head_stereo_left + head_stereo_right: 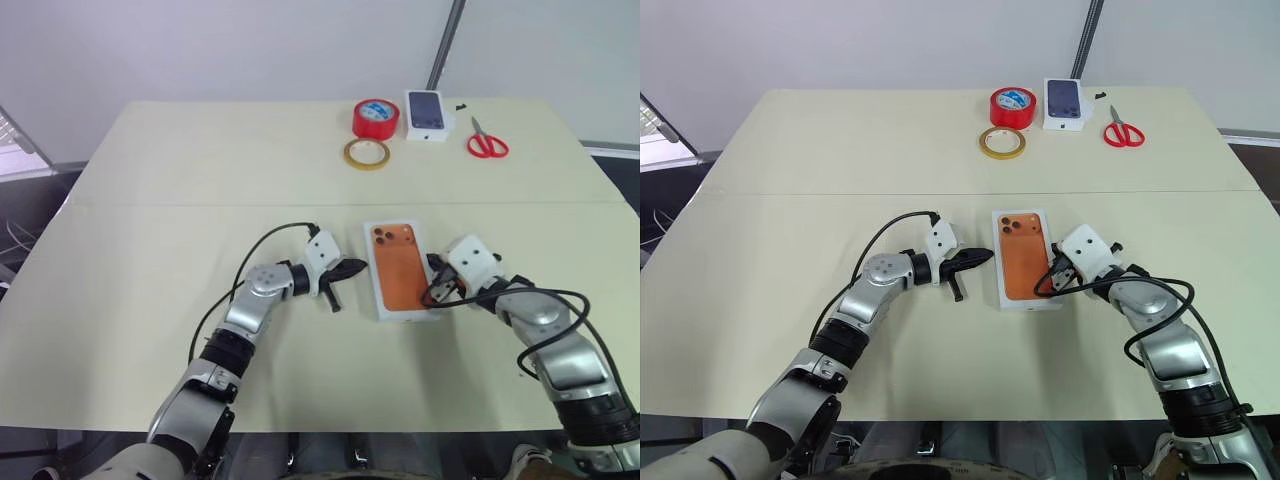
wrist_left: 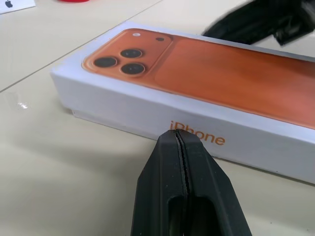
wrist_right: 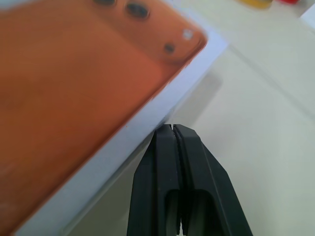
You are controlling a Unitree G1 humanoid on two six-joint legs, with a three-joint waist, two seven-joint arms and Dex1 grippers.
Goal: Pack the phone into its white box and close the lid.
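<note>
Lid (image 1: 397,270) lies printed face up on cream table (image 1: 150,250).

Setting reads as a lab or test room, not a home. Two plain cream tables (image 1: 150,260) pushed together, seam between them running across, stand before a bare pale wall (image 1: 250,45) with a slanted grey pole (image 1: 445,45) against it. Table-top holds staged props in a tidy group at the far edge: red tape roll (image 1: 376,118), tan tape roll (image 1: 367,153), small white box printed with a dark phone (image 1: 426,114), red-handled scissors (image 1: 487,142). Loose cables (image 1: 15,240) hang at the left margin
</note>
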